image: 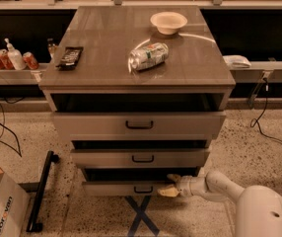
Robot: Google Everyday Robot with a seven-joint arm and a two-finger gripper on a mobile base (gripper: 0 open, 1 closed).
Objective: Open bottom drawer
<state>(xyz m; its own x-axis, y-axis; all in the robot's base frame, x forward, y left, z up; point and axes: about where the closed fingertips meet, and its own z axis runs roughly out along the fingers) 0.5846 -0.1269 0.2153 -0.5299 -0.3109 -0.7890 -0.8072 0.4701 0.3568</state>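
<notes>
Grey-beige bottom drawer (116, 187) slightly out, pincer (169, 184) spread open at its right end, "corovan" box (0, 209) leftward

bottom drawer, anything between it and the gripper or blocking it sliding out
Nothing visible. The gripper is right at the bottom drawer front, just past its handle; ahead lies only flat blue tape on the floor.

arm (215, 185): white, rounded | hand (170, 185): cream, at bottom drawer (111, 188)
</notes>
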